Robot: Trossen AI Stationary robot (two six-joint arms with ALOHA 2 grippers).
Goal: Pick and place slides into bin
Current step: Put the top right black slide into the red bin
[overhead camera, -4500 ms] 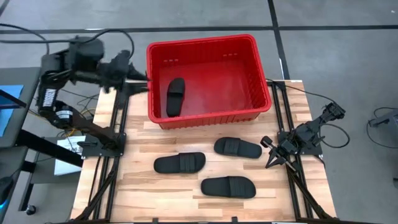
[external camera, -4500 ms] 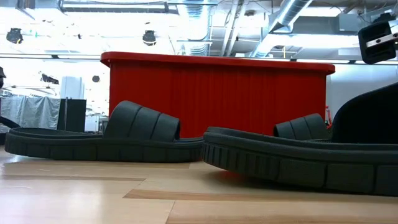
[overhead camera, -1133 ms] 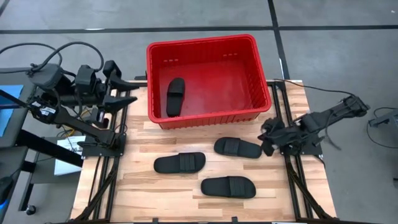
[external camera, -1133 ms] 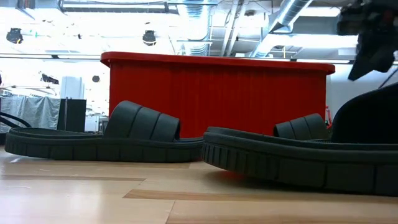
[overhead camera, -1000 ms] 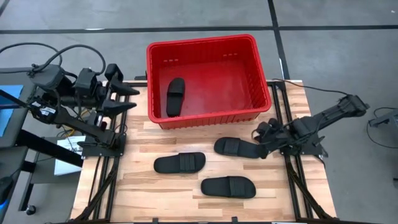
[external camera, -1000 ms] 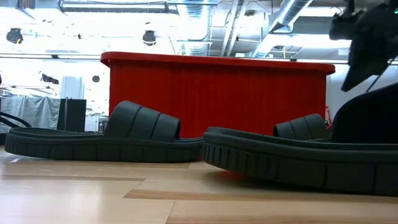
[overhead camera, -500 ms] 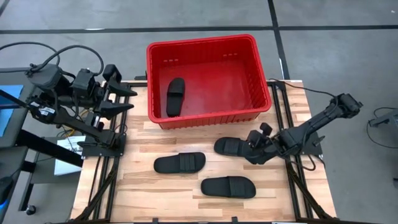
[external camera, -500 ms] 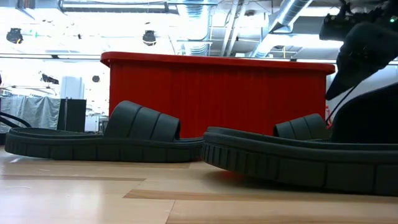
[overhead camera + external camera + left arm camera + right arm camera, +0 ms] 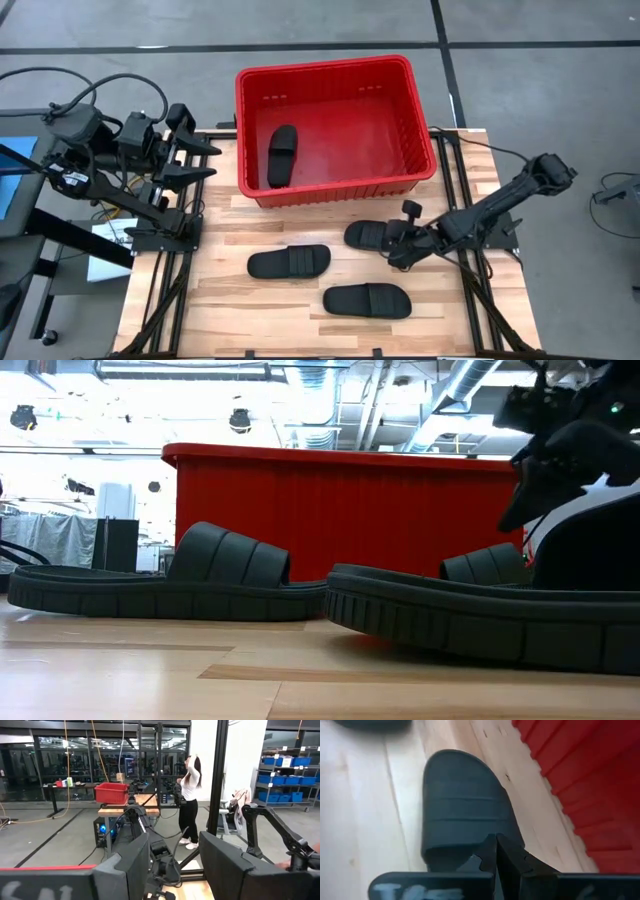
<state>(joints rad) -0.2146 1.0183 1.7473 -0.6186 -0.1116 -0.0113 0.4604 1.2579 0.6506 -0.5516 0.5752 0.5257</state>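
The red bin (image 9: 420,110) stands at the table's far middle, and one black slide (image 9: 281,155) lies flat inside it. Three more slides lie sole-down on the wood: one to the right (image 9: 375,236), one in the middle (image 9: 289,262), one nearest the front (image 9: 366,300). My right gripper (image 9: 395,252) is shut and slants down over the right slide's end. In the right wrist view its tips (image 9: 496,842) stand just behind the ribbed strap (image 9: 462,810). The low view shows the gripper (image 9: 512,520) above that strap (image 9: 485,565). My left gripper (image 9: 205,160) waits open at the table's far left, held high.
Black frame rails run along both table sides (image 9: 180,240) (image 9: 480,290). The bin's near wall (image 9: 350,510) rises just behind the slides. Bare wood lies at the near left (image 9: 190,310). A person (image 9: 190,795) stands in the room beyond the table.
My right gripper has gone from the table's right edge toward the left and down, rolling as it went, and now hangs over the right slide's end. It has stayed shut. The slides have kept still, but the left arm has risen and shifted a little.
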